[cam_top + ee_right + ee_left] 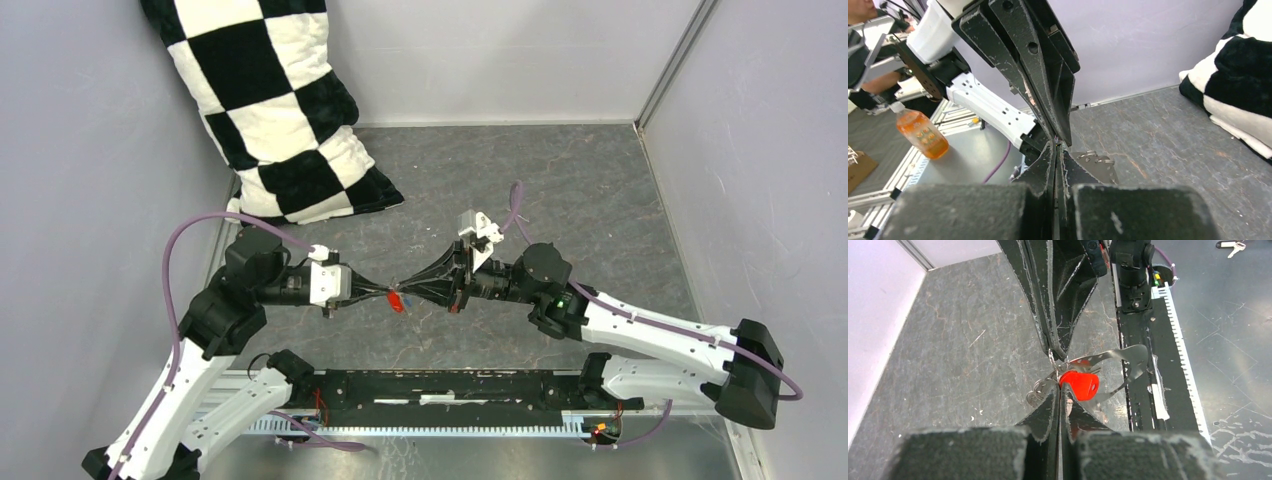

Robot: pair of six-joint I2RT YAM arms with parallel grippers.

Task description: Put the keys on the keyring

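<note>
left fingers [1045, 410] shut right by the red key [1079, 384], right fingers [1043, 167] shut too, tip to tip, can't tell what's pinched, grey keyring [1133, 354] looping alongside

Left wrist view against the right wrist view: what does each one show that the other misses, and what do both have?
Only the left wrist view shows the red key at the tips of the left gripper, the grey loop of the keyring and the black rail. Only the right wrist view shows the checkered pillow and an orange bottle. Both show the left gripper and the right gripper shut, meeting tip to tip above the grey table, with a bit of silver metal at the tips.
</note>
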